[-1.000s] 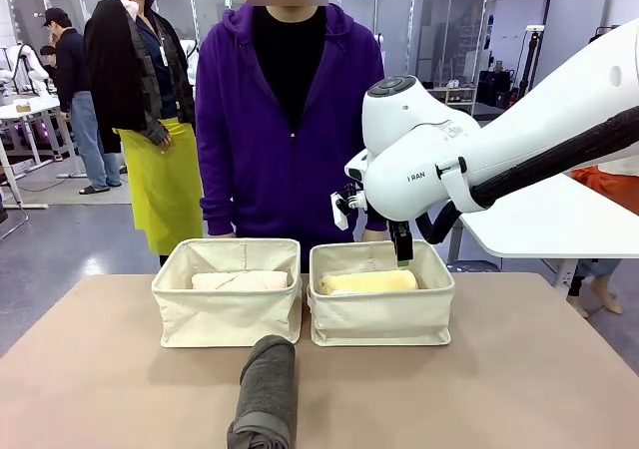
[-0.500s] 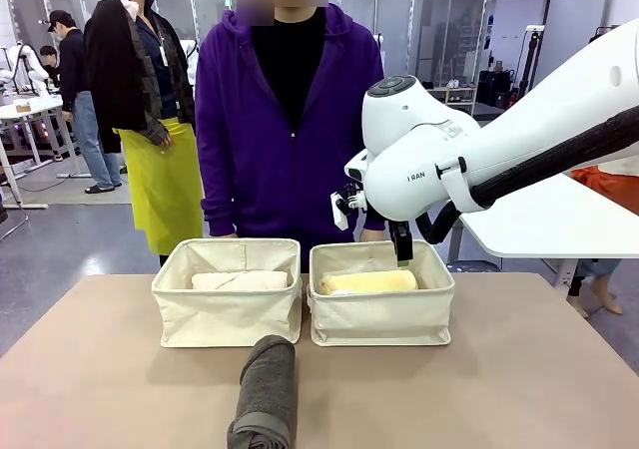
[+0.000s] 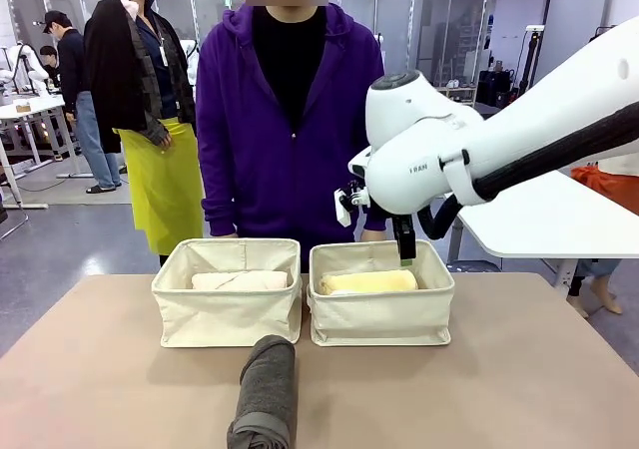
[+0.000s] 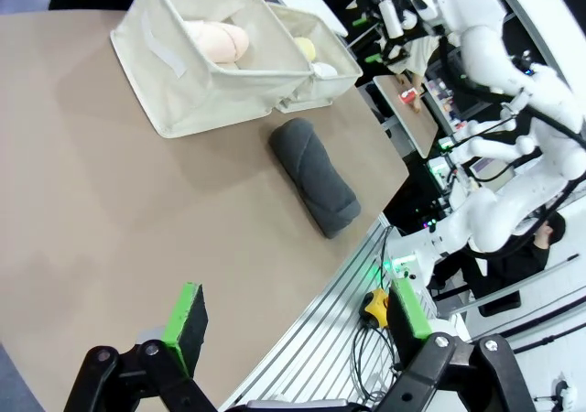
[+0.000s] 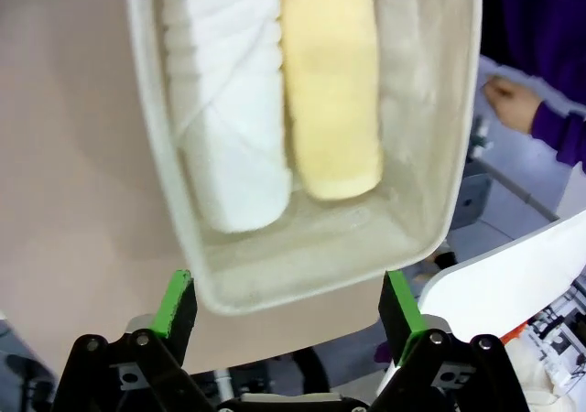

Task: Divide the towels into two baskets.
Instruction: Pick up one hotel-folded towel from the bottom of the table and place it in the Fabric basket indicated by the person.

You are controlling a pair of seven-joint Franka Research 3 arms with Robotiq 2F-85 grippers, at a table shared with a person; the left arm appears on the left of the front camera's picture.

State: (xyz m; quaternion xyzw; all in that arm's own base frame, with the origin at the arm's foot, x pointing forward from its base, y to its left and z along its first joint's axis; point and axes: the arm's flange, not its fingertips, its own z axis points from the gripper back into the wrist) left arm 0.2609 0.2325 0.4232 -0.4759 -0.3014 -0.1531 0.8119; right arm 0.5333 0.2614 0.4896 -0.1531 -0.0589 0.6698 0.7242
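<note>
Two cream baskets stand side by side at the far side of the table. The left basket (image 3: 228, 319) holds a pale pink towel (image 3: 240, 280). In the right basket (image 3: 379, 319) lies a yellow towel (image 3: 369, 282), and the right wrist view shows a white towel (image 5: 229, 110) beside that yellow towel (image 5: 331, 92). A dark grey towel (image 3: 268, 389) lies on the table in front of the baskets. My right gripper (image 3: 405, 253) hangs open and empty over the right basket's right half. My left gripper (image 4: 298, 316) is open above bare table, well away from the grey towel (image 4: 316, 176).
A person in a purple hoodie (image 3: 285, 120) stands just behind the baskets, one hand (image 5: 508, 101) near the right basket's far side. The table's near edge (image 4: 302, 311) runs close to my left gripper. Bare table lies left and right of the grey towel.
My right arm has lifted slightly up and to the right over the right basket. The towels, the baskets and the person have not moved.
</note>
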